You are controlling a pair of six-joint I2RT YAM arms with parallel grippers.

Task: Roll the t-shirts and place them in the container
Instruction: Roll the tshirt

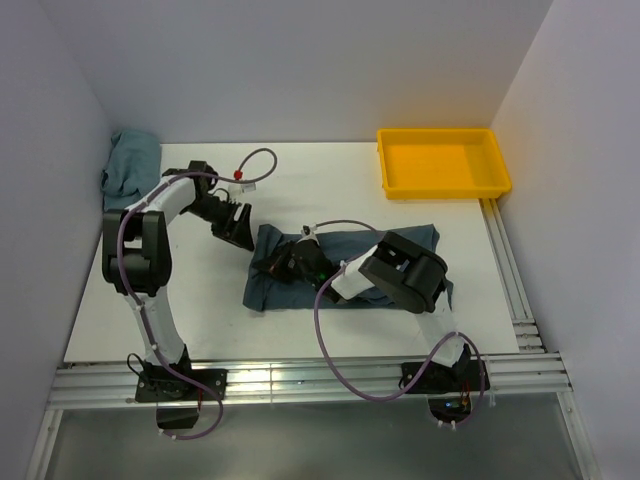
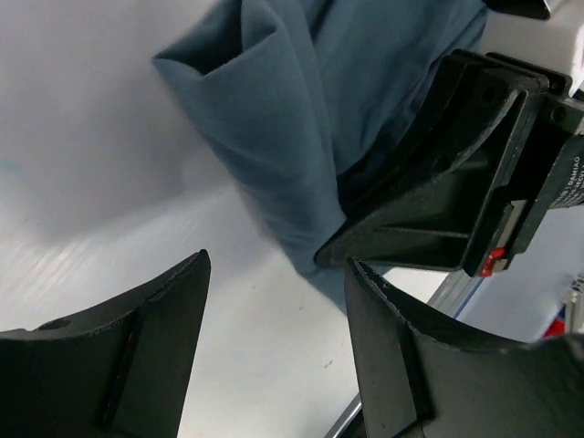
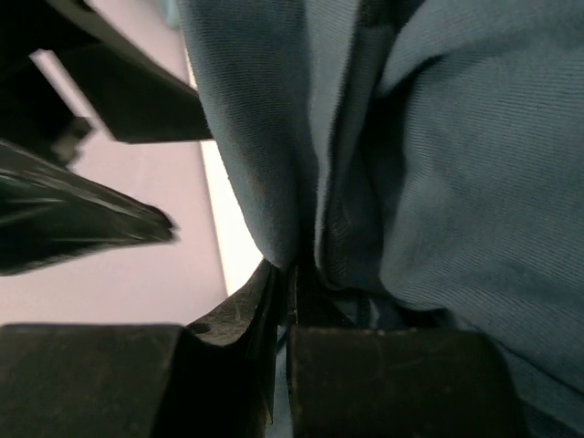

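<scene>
Pale walls box in a white counter (image 1: 200,320), where the slate t-shirt (image 1: 268,288) lies spread across the middle, a second shirt (image 1: 130,165) bunched in the far left corner. The right end effector (image 1: 287,265) is clamped on a fold at its left end; the left end effector (image 1: 233,226) hangs spread and empty just beside the left edge. The left should probably pinch that same edge (every layer) so both turn the cloth over evenly.

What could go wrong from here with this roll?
1. The right tool is shut on only a thin fold of the blue-grey t-shirt; it may slip out.
2. The open left tool sits close to the right one; they might collide.
3. The shirt lies wrinkled, so the roll may come out uneven.
</scene>
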